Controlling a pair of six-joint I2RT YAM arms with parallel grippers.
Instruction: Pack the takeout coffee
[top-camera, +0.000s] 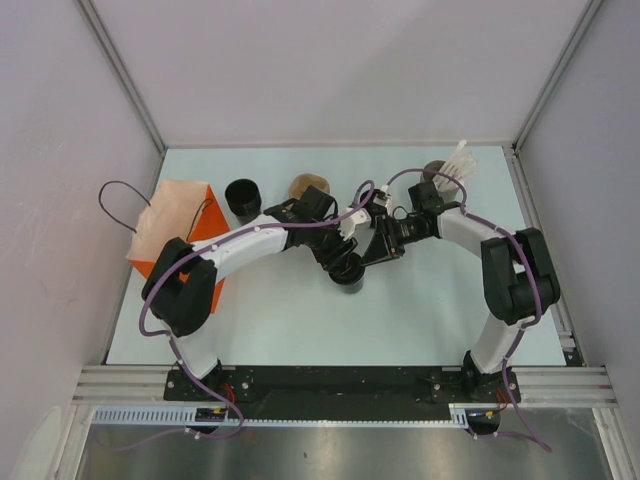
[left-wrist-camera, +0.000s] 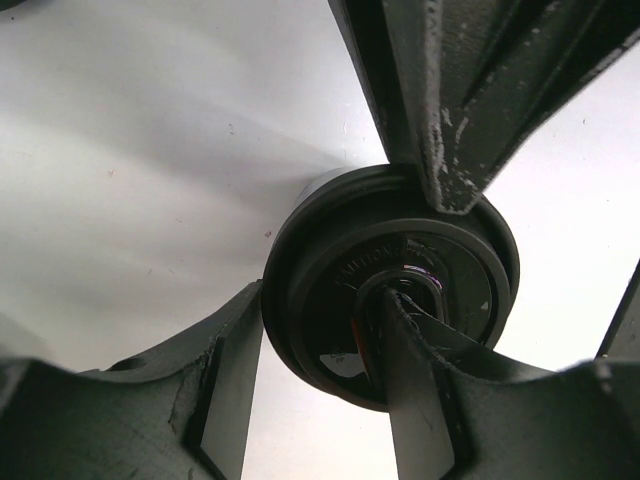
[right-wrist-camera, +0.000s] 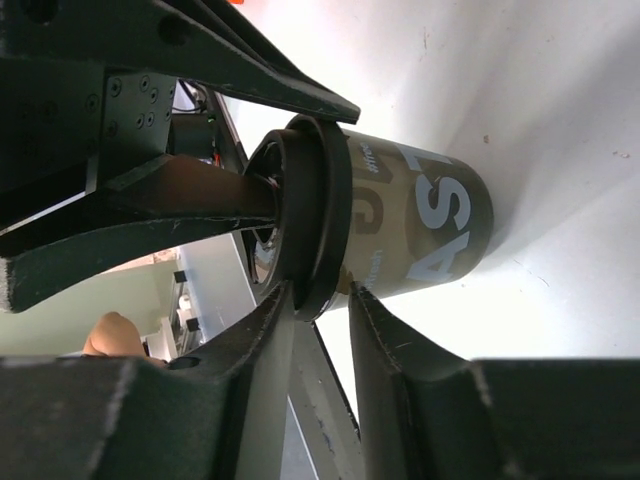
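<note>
Takeout coffee (top-camera: 348, 272): one, in left hand (left-wrist-camera: 350, 250); right hand (right-wrist-camera: 320, 300) seemingly pinching it.

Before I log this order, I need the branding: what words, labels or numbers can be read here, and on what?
"AST": large pale letters on the side of the takeout coffee cup, right wrist view.
Other print beside it on the cup: partly hidden, unreadable.
Raised lettering on its black lid, left wrist view: too blurred to read.
Top view: nothing legible.
</note>
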